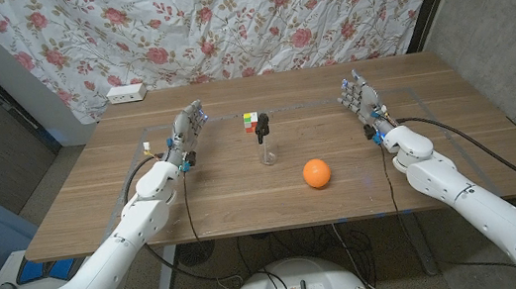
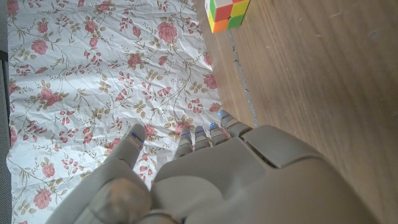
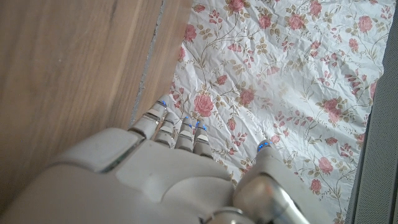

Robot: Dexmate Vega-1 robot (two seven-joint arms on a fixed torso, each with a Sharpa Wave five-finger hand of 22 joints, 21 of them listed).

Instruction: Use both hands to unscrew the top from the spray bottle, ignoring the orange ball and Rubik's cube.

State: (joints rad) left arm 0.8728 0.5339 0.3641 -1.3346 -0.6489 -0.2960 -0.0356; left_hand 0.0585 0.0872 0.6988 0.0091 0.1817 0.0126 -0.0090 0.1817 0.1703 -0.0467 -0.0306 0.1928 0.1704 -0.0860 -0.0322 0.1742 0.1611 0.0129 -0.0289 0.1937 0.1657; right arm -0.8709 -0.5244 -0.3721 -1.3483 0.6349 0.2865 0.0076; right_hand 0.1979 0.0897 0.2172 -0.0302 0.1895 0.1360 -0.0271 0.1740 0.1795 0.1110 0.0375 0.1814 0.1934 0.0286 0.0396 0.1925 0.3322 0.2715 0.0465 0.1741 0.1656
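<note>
The round orange ball [image 1: 316, 173] lies at five o'clock of the clear plastic spray bottle with a black top [image 1: 265, 144], mid-table, upright, axis vertical. Left hand [image 1: 187, 131] and right hand [image 1: 360, 99] wait empty, fingers apart; best close in together, one bracing, one twisting, avoiding the multicoloured Rubik's cube [image 1: 253, 120] at eleven o'clock

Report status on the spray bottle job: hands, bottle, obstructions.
Left hand and right hand open, holding nothing, wide of centre. Spray bottle upright mid-table, top on, untouched. Rubik's cube just behind it, orange ball front-right; neither blocks approach.
</note>
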